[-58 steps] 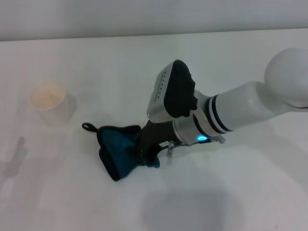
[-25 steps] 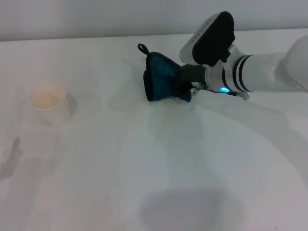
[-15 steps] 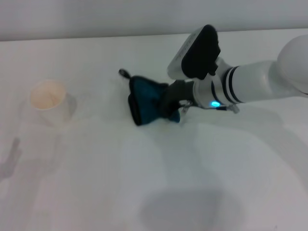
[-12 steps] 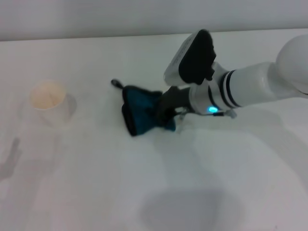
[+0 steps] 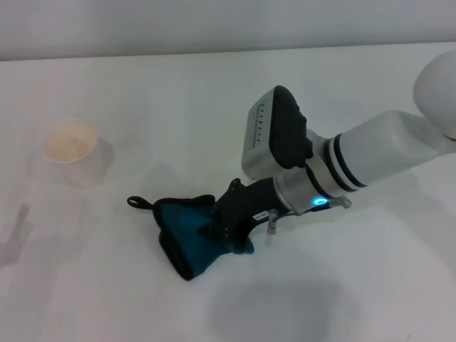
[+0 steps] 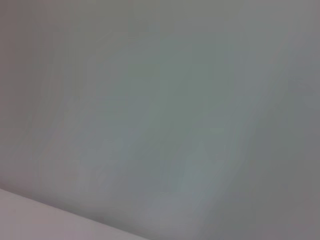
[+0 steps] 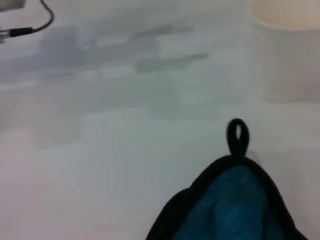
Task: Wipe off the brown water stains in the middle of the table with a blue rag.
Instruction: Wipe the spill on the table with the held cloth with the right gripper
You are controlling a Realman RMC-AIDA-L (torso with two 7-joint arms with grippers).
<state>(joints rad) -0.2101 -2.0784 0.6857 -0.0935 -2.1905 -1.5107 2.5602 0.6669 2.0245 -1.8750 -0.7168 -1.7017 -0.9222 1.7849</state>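
My right gripper (image 5: 218, 229) is shut on the blue rag (image 5: 184, 236) and presses it onto the white table (image 5: 342, 285), left of the middle and toward the near side. The rag is bunched, and its black loop (image 5: 135, 202) points left toward the cup. In the right wrist view the rag (image 7: 235, 210) fills the lower part, with its loop (image 7: 237, 134) lying on the table. No tan-brown water stain shows in any view; the table around the rag looks white. The left gripper is out of view.
A white paper cup (image 5: 73, 148) with a tan inside stands at the left, apart from the rag; it also shows in the right wrist view (image 7: 287, 55). The left wrist view shows only a blank grey surface.
My right gripper has dragged the rag from the far middle of the table toward the near left. The cup has not moved.
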